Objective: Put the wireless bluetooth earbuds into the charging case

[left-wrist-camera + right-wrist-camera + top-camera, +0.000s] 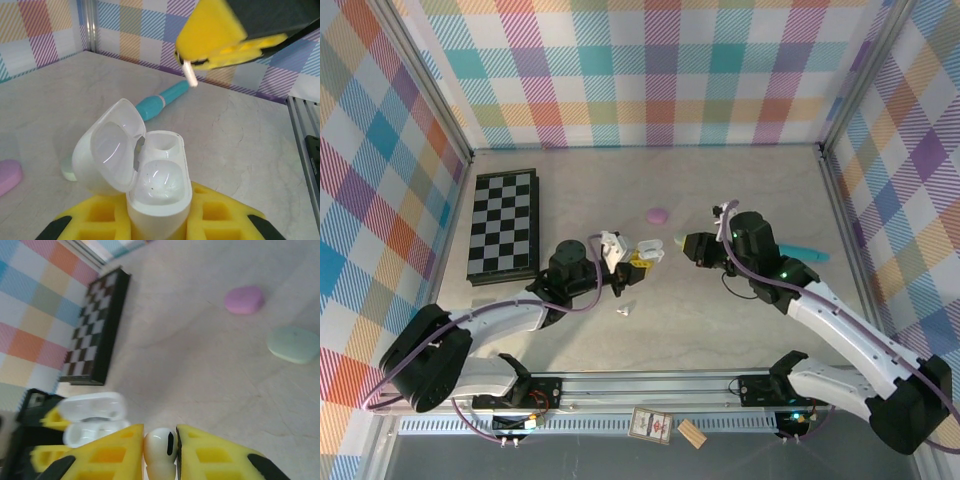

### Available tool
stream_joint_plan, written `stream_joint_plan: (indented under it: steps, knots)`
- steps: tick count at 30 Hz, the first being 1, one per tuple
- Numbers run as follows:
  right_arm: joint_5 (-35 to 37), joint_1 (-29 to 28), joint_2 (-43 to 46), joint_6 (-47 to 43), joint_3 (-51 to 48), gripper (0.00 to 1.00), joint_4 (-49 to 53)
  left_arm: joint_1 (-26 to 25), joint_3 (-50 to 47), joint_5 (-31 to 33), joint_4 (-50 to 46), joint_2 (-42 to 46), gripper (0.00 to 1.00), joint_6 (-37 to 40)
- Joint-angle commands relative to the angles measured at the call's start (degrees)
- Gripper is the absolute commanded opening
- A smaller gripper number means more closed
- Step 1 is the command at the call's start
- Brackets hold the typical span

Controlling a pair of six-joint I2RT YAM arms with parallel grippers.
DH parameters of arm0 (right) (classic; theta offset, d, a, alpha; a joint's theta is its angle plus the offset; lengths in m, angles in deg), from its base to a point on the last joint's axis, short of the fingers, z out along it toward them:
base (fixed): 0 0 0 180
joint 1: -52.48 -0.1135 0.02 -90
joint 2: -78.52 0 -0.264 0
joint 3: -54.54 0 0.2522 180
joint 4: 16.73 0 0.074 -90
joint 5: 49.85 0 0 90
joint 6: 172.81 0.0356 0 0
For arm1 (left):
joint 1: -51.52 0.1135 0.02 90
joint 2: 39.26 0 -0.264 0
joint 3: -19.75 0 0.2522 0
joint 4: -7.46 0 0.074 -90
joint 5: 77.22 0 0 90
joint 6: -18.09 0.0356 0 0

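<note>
Earbuds of this kind were judged light, hard and glossy, so apt to slip or twist in a pinch. They seemed best taken across the bulb, with the stem left free to enter its well. In the top external view, the left gripper [617, 251] was clamped on the charging case [612, 242], whose lid was open. The right gripper [689, 242] hung just right of the case, its load too small to make out there. A loose earbud [624, 310] lay on the table near the case, toward the arm bases. In the left wrist view, the case [159, 177] stood upright with its far well empty. Whether the glossy near well was filled could not be told. Above and beyond the case, the earbud [190, 76] poked stem-first from the right gripper [200, 60]. In the right wrist view, that gripper [160, 440] pinched the earbud [160, 447] firmly between its yellow pads, just right of the open case [95, 417].
</note>
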Motion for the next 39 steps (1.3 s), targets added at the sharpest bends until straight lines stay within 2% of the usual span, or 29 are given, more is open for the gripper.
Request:
stream_joint_plan:
  steps: [1, 15, 27, 39]
  knots:
    - [-3.9, 0.4, 1.9, 0.3, -1.2, 0.22, -6.9, -1.4, 3.1, 0.0, 4.4, -1.4, 0.19, 0.2]
    - [-9.0, 0.4, -0.2, 1.6, -2.0, 0.22, -12.7, -3.6, 6.6, -0.5, 6.0, -4.9, 0.19, -0.4]
    - [-5.5, 0.4, -0.6, 0.5, -3.8, 0.21, -12.5, -3.8, 6.6, -0.1, 8.7, -4.4, 0.18, -2.6]
    - [-6.2, 0.4, -1.5, 0.0, -4.5, 0.22, -13.2, -3.8, 7.1, 1.7, 9.3, -3.8, 0.18, -4.0]
